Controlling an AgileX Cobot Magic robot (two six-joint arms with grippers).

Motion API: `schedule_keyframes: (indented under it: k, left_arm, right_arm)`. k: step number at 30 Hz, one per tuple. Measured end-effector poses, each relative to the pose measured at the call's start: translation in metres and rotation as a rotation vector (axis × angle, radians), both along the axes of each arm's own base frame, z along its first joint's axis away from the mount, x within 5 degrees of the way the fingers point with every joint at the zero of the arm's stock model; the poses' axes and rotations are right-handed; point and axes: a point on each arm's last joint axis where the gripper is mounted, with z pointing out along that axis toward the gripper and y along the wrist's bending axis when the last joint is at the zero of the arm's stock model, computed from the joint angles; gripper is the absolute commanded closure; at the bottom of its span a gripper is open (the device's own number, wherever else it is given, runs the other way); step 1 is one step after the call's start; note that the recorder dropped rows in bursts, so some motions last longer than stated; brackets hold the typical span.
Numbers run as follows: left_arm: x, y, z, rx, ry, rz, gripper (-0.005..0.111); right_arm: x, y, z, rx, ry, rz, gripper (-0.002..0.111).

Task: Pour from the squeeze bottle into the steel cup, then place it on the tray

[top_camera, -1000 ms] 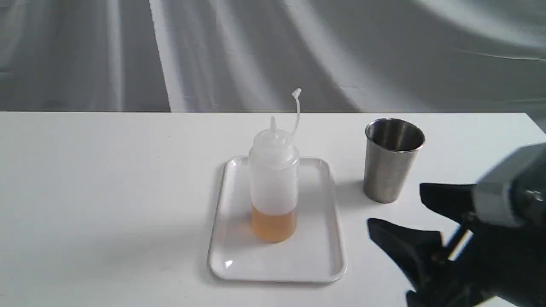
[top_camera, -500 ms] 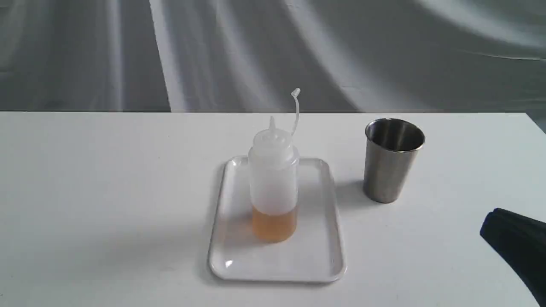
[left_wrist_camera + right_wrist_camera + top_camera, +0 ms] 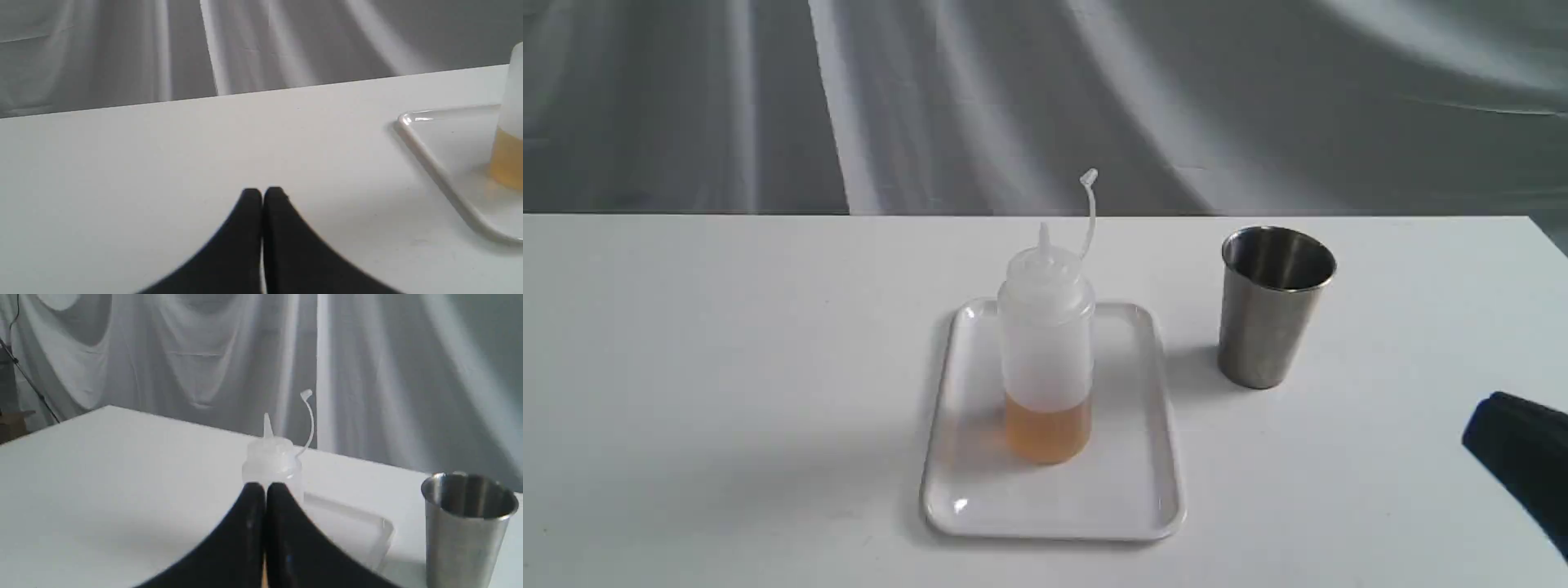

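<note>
The squeeze bottle [image 3: 1046, 343] stands upright on the white tray [image 3: 1127, 498], amber liquid in its lower part, cap strap curling up beside the nozzle. To the right of the tray stands the steel cup [image 3: 1272, 306], upright on the table. My right gripper [image 3: 265, 489] is shut with nothing in it; only a black part of it [image 3: 1523, 457] shows at the exterior view's right edge, well clear of the cup. The bottle [image 3: 273, 465] and cup [image 3: 466, 526] lie beyond its tips. My left gripper [image 3: 262, 194] is shut and empty over bare table, left of the tray [image 3: 429, 159].
The white table [image 3: 727, 367] ends at a far edge [image 3: 768, 215] against a grey draped cloth backdrop [image 3: 1013, 98]. Its right corner shows at the upper right [image 3: 1539, 224]. A dark stand leg [image 3: 24, 375] is beyond the table in the right wrist view.
My right gripper was open near the cup and tray a second ago; it has pulled back to the right edge and now stands shut. Bottle, cup and tray have not moved.
</note>
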Motion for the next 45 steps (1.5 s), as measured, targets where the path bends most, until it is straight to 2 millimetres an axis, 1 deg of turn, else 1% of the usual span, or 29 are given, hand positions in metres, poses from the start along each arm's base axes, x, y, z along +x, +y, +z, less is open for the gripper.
schedule_keyframes:
  k: [5, 9, 13, 20, 23, 38, 45]
  left_arm:
    - [0.000, 0.000, 0.000, 0.000, 0.000, 0.000, 0.107]
    - [0.000, 0.000, 0.000, 0.000, 0.000, 0.000, 0.107]
    - [0.000, 0.000, 0.000, 0.000, 0.000, 0.000, 0.107]
    - [0.000, 0.000, 0.000, 0.000, 0.000, 0.000, 0.107]
    - [0.000, 0.000, 0.000, 0.000, 0.000, 0.000, 0.107]
    - [0.000, 0.000, 0.000, 0.000, 0.000, 0.000, 0.107]
    - [0.000, 0.000, 0.000, 0.000, 0.000, 0.000, 0.107]
  right_arm:
    - [-0.016, -0.013, 0.013, 0.022, -0.134, -0.066, 0.108]
    - [-0.026, -0.025, 0.014, 0.013, -0.168, -0.175, 0.108]
    - [-0.033, -0.032, 0.004, 0.014, -0.161, -0.248, 0.108]
    - [-0.038, -0.033, -0.036, 0.024, -0.138, -0.260, 0.108]
    - [-0.038, -0.034, -0.043, 0.021, -0.115, -0.261, 0.108]
    - [-0.040, -0.036, -0.061, -0.026, 0.059, -0.289, 0.108]
    - [-0.040, -0.037, -0.062, -0.030, 0.072, -0.291, 0.108]
